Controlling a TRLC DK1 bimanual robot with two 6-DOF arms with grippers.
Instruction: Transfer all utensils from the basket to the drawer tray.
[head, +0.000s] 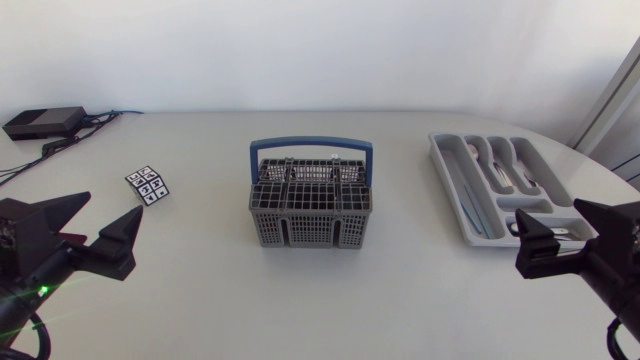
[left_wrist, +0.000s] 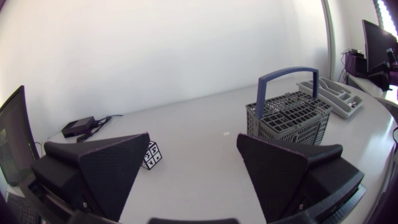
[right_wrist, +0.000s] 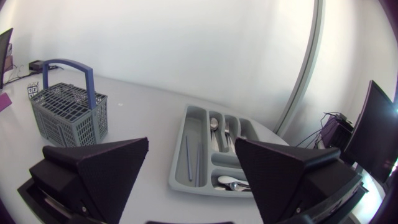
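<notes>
L tool: wide open, holds nothing; basket well ahead. R tool: wide open, empty; tray w/ spoons near, ahead, on surface.

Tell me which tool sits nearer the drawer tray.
The right tool, close by the drawer tray; the left tool sits far past the basket.

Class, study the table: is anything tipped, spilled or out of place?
Nothing stands out. The blue-handled grey plastic basket stands upright; metal utensils lie inside compartments of the grey drawer tray.
</notes>
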